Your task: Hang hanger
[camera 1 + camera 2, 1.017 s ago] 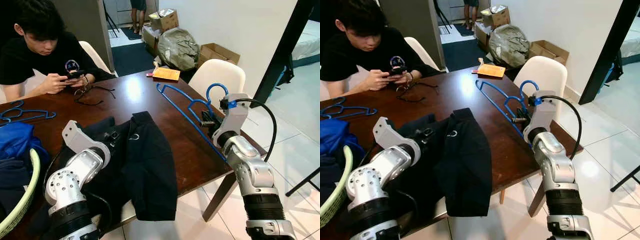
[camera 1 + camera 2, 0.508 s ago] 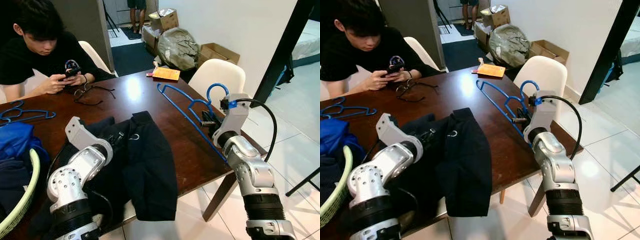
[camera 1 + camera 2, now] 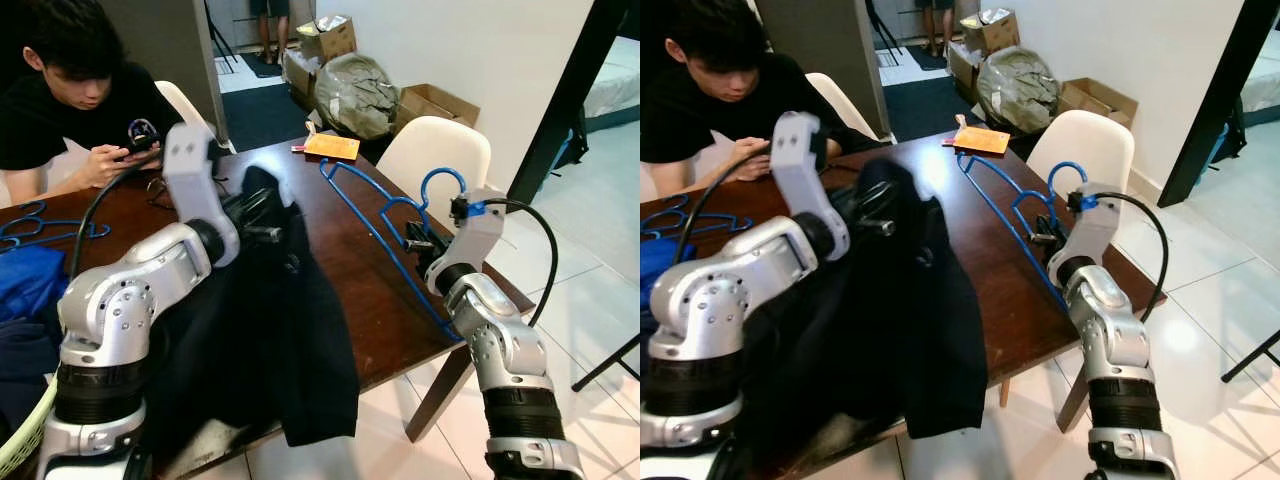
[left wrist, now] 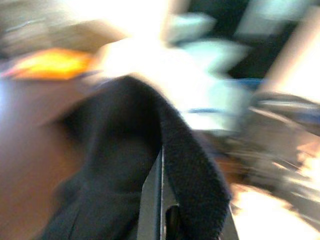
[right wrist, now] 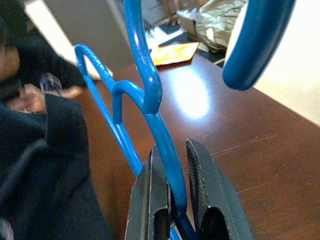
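A blue wire hanger [image 3: 375, 215] stands tilted over the right part of the dark wooden table [image 3: 340, 260], its hook [image 3: 440, 180] up by my right wrist. My right gripper [image 5: 172, 200] is shut on the hanger's wire [image 5: 160, 125] just below the neck. My left gripper [image 3: 262, 222] is raised above the table's middle and shut on a black garment [image 3: 260, 330], which hangs from it and drapes down over the front edge. In the blurred left wrist view the black cloth [image 4: 185, 165] lies folded over my fingers.
A person [image 3: 80, 100] sits at the far left of the table looking at a phone. Another blue hanger [image 3: 45, 225] lies near them. A laundry basket rim [image 3: 30, 435], white chairs [image 3: 440, 150], an orange packet [image 3: 333, 147] and boxes [image 3: 430, 105] stand around.
My left arm has swung up and toward the table's middle, lifting the black garment off the table. The right gripper and its hanger have stayed almost still.
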Controlling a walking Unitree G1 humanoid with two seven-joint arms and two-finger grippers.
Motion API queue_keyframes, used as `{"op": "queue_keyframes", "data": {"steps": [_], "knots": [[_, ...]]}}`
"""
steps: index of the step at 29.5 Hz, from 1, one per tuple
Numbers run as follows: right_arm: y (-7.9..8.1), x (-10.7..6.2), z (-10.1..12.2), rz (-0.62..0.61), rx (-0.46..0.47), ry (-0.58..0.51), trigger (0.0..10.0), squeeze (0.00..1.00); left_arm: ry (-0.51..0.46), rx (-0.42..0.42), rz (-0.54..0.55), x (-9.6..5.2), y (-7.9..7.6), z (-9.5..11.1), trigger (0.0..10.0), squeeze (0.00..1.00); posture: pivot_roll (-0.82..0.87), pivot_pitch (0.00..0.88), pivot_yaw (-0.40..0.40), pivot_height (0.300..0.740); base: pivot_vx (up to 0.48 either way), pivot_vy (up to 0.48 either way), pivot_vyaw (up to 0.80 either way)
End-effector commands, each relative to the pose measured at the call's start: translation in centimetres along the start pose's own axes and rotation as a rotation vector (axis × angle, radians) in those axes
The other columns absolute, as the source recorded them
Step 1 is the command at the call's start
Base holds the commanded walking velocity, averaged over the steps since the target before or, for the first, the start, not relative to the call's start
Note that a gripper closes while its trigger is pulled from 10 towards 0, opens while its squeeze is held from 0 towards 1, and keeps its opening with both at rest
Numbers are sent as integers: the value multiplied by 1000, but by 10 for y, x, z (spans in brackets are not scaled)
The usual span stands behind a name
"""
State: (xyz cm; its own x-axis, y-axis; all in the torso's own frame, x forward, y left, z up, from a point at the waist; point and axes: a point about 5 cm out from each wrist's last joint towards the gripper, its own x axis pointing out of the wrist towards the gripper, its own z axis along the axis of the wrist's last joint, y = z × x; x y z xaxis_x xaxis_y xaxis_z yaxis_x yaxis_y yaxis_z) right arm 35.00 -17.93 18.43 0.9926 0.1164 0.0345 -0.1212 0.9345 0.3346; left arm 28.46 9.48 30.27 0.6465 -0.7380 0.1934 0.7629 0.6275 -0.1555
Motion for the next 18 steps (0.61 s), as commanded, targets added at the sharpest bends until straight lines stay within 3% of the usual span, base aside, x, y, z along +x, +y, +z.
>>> {"op": "queue_keyframes", "data": {"steps": [1, 3, 8, 13, 18], "knots": [[-2, 1, 3, -12, 58, -34, 10000, 0, -21, 35, -220, 0, -29, 10, 0, 0, 11, 25, 39, 740, 0, 0, 0], [-3, 0, 4, -21, 75, -58, 10000, 0, -29, 75, -374, -3, -44, 14, 0, 0, 9, 10, 47, 740, 0, 0, 0], [-3, 0, 5, -24, 78, -73, 10000, 0, -35, 114, -438, -7, -46, 18, 0, 0, 9, 3, 48, 740, 0, 0, 0], [-5, 0, 9, -41, 90, -100, 10000, 0, -54, 200, -518, -22, -38, 31, 0, 0, 10, 0, 50, 740, 0, 0, 0], [-10, -1, 13, -67, 94, -124, 10000, 0, -47, 251, -490, -29, -25, 36, 0, 0, 14, 2, 55, 740, 0, 0, 0]]}}
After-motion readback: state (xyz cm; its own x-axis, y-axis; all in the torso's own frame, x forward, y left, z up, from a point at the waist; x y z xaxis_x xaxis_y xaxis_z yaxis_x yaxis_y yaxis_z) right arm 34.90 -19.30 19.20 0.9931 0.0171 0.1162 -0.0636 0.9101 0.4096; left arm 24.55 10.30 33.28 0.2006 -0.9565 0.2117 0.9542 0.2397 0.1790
